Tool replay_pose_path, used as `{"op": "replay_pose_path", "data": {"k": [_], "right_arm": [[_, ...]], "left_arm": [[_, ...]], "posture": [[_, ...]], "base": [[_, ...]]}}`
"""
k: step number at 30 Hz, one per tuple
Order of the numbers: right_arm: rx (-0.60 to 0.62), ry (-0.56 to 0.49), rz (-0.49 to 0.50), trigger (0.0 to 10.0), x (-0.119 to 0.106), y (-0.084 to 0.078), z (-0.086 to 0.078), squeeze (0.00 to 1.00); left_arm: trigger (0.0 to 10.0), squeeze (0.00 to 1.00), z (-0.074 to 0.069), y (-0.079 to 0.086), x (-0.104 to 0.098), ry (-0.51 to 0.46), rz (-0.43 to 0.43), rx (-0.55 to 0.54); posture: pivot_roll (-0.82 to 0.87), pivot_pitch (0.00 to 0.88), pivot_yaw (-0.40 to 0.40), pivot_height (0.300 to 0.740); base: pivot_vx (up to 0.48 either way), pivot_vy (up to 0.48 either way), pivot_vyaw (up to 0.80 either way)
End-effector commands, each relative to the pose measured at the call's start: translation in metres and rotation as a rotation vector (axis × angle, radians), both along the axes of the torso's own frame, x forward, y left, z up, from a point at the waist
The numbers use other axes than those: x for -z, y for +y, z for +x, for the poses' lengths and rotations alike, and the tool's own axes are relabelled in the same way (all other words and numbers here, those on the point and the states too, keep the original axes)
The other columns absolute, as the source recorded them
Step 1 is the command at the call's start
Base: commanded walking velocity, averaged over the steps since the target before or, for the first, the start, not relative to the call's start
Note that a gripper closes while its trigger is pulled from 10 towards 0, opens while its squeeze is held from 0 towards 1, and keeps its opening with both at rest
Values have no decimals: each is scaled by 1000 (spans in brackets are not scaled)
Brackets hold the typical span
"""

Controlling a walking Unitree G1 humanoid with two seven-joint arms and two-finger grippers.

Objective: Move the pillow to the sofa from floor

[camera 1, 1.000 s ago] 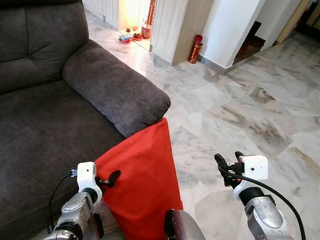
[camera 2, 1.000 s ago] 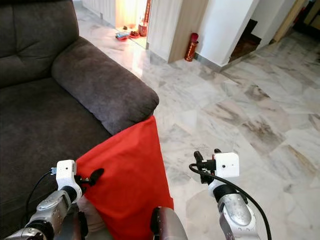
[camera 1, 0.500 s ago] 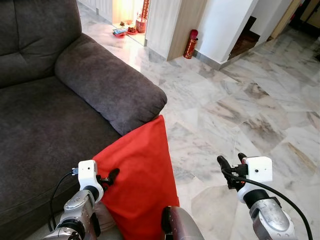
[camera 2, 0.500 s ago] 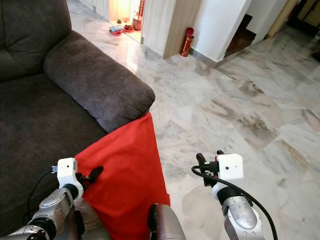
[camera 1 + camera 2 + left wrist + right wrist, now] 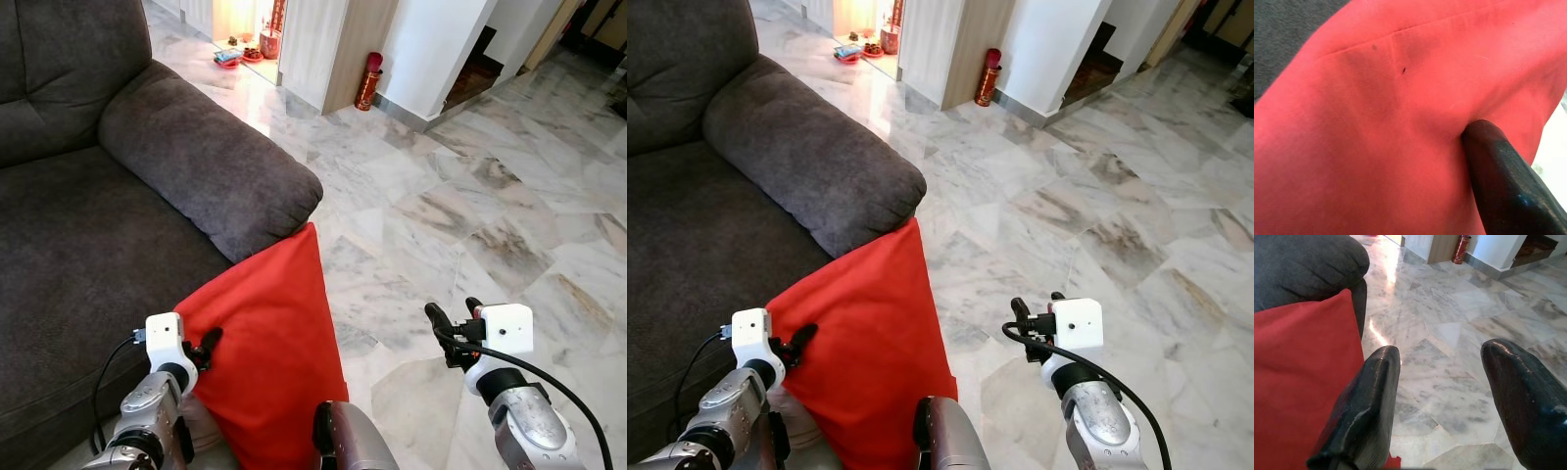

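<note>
1. The red pillow [image 5: 263, 348] stands on edge, leaning on the front of the grey sofa [image 5: 88, 235], its top corner touching the armrest [image 5: 206, 162].
2. The left gripper [image 5: 205, 345] is clamped on the pillow's left edge, one finger [image 5: 1503, 186] pressed into the cloth.
3. The right gripper [image 5: 451, 321] hangs over the marble floor [image 5: 470, 196], fingers apart and holding nothing.
4. A red bottle [image 5: 370, 80] stands by the far wall.

Dark grey sofa [image 5: 88, 225] — grey-veined marble floor [image 5: 470, 186]

Red pillow [image 5: 1376, 122] with seam line; one black finger [image 5: 1503, 181] of the left claw pressing into its fabric.
</note>
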State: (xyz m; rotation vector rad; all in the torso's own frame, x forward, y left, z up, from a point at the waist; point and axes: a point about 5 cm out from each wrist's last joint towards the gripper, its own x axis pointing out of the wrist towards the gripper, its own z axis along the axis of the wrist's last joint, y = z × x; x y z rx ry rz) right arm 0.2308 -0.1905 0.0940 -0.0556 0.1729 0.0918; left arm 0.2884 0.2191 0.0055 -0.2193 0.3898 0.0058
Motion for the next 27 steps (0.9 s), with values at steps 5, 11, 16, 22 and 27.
{"op": "replay_pose_path", "data": {"k": [5,11,16,22,27], "right_arm": [[16,-4,1,10000,0,0,3,0],[22,2,12,10000,4,2,3,0],[27,2,25,10000,6,5,4,0],[29,2,38,10000,11,10,7,0],[40,-6,56,10000,16,16,13,0]], "left_arm": [[0,0,-4,-2,2,-14,7,31],[0,0,-1,-11,-2,-53,6,78],[0,0,2,-18,-5,-79,7,113],[0,0,6,-24,-11,-121,13,150],[0,0,13,-29,-25,-198,41,212]], "posture": [[-145,71,-231,584],[-129,67,-215,584],[-121,66,-209,584],[-94,60,-181,584],[-55,39,-145,584]], "base": [[0,0,0],[0,0,0],[0,0,0],[0,0,0],[0,0,0]]}}
